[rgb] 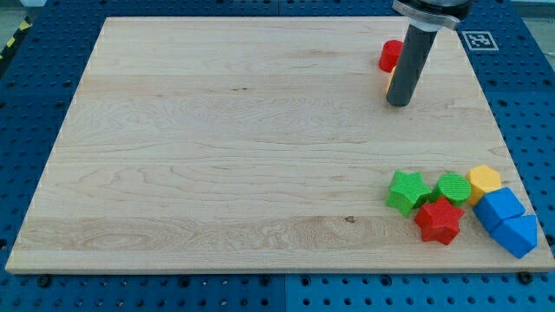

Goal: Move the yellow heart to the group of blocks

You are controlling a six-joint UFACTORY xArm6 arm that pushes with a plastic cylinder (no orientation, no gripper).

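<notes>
My tip [399, 103] rests on the tabletop [217, 156] near the view's top right; this hand is a bare rod with nothing to open or close, and it grips nothing. The yellow heart [389, 84] sits touching the rod, almost wholly hidden behind it, only a sliver showing on its left edge. Just beyond, toward the view's top, lies a red block [389, 55]. The group lies well below my tip: green star [407, 191], green block [453, 187], red star [438, 220], yellow block [484, 182], two blue blocks [507, 222]. The push should likely run straight downward.
</notes>
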